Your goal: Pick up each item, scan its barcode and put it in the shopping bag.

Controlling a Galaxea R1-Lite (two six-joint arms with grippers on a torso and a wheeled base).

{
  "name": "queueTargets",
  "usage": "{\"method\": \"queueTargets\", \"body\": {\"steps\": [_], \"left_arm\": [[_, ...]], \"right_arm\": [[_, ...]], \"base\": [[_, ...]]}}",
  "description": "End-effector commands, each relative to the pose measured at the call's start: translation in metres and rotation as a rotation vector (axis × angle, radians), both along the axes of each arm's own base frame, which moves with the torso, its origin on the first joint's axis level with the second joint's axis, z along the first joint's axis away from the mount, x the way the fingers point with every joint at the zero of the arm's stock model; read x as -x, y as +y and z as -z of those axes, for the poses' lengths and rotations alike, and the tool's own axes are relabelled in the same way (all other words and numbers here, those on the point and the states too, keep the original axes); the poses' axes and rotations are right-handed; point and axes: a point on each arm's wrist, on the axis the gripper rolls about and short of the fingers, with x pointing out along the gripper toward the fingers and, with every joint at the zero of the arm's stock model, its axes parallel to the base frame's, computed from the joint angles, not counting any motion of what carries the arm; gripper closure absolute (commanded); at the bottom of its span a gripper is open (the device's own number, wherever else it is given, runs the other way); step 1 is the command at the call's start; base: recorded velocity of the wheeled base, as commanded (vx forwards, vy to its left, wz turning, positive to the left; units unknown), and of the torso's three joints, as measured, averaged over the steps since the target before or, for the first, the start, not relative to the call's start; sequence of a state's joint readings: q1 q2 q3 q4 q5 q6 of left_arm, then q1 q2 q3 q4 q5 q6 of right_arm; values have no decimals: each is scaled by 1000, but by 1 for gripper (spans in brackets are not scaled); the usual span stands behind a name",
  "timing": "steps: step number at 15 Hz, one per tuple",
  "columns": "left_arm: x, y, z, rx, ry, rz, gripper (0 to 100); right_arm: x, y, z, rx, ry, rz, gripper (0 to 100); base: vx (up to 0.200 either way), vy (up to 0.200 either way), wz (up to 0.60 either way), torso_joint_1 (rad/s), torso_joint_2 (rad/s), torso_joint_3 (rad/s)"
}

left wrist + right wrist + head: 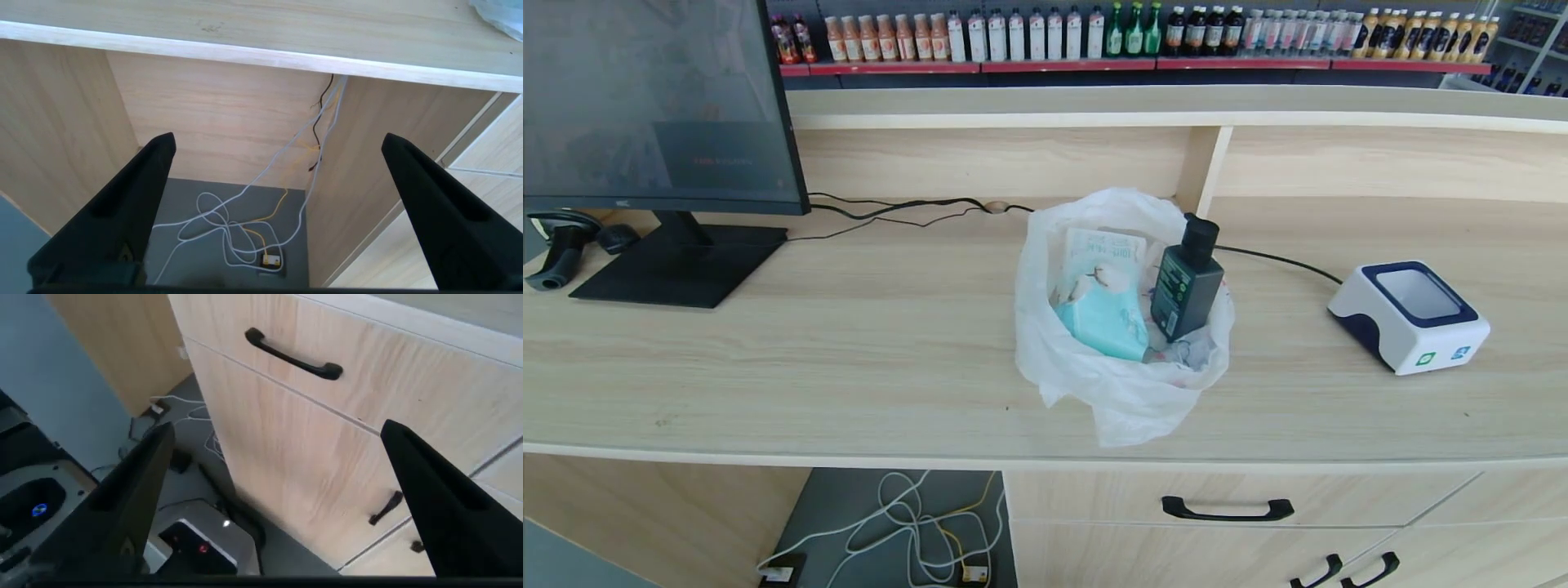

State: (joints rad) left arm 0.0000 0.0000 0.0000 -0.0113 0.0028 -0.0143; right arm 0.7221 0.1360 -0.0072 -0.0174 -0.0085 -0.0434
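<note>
Shopping bag (1123, 384), one in number and of white plastic, is seen standing open near the middle of the pale wooden counter (849, 351). Several items are held inside it, among them one pale teal soft pack (1098, 298) printed with a picture of cotton bolls, on the side nearer the monitor, and one dark bottle (1186, 287) with a black cap, propped nearly upright against the bag's other side. Pale print is carried on the bottle's label and on the pack, but it is too small to be made out. One white and navy barcode scanner (1409, 317), its window facing up, is set on the counter to the right of the bag and apart from it; two small square stickers, one green and one blue, are shown on its front. One black monitor (658, 106) is placed at the left end, with one handheld scanner (556, 249) beside its base. Three black drawer handles (1227, 510) are counted below the counter. A long row of drinks bottles (1135, 33) is lined up on red-edged shelves behind. The left gripper (278, 212) is held below the counter's front edge, over a tangle of cables (237, 237) on the floor, its two black fingers spread wide apart. The right gripper (278, 506) is held before the drawer fronts, likewise spread wide and clamped on nothing.
</note>
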Motion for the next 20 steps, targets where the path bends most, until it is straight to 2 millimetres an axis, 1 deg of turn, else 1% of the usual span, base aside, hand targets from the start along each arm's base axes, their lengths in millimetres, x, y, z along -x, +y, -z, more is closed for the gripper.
{"method": "queueTargets", "body": {"steps": [1, 2, 3, 6, 7, 8, 9, 11, 14, 18, 20], "left_arm": [[0, 0, 0, 1, -1, 0, 0], [0, 0, 0, 1, -1, 0, 0], [0, 0, 0, 1, -1, 0, 0], [0, 0, 0, 1, -1, 0, 0], [0, 0, 0, 1, -1, -2, 0], [0, 0, 0, 1, -1, 0, 0], [0, 0, 0, 1, 1, 0, 0], [0, 0, 0, 1, -1, 0, 0], [0, 0, 0, 1, -1, 0, 0], [0, 0, 0, 1, 1, -2, 0], [0, 0, 0, 1, 1, 0, 0]], "right_arm": [[3, -3, 5, -45, -12, -90, 0], [3, -3, 5, -42, -6, -69, 0], [3, -2, 5, -36, -2, -14, 0], [3, 6, 4, -10, 29, 429, 0], [3, 8, 4, -9, 34, 616, 0], [3, 9, 4, -10, 36, 704, 0], [4, 10, 4, -17, 22, 750, 0], [13, 9, 6, -57, -91, 683, 0], [14, 9, 7, -46, -101, 687, 0], [14, 8, 6, 15, -130, 702, 0], [14, 8, 6, -33, -107, 708, 0]], "base": [[0, 0, 0, 0, 0, 0], [0, 0, 0, 0, 0, 0], [0, 0, 0, 0, 0, 0], [0, 0, 0, 0, 0, 0], [0, 0, 0, 0, 0, 0], [0, 0, 0, 0, 0, 0], [0, 0, 0, 0, 0, 0], [0, 0, 0, 0, 0, 0], [0, 0, 0, 0, 0, 0], [0, 0, 0, 0, 0, 0], [-200, 0, 0, 5, 2, 2]]}}
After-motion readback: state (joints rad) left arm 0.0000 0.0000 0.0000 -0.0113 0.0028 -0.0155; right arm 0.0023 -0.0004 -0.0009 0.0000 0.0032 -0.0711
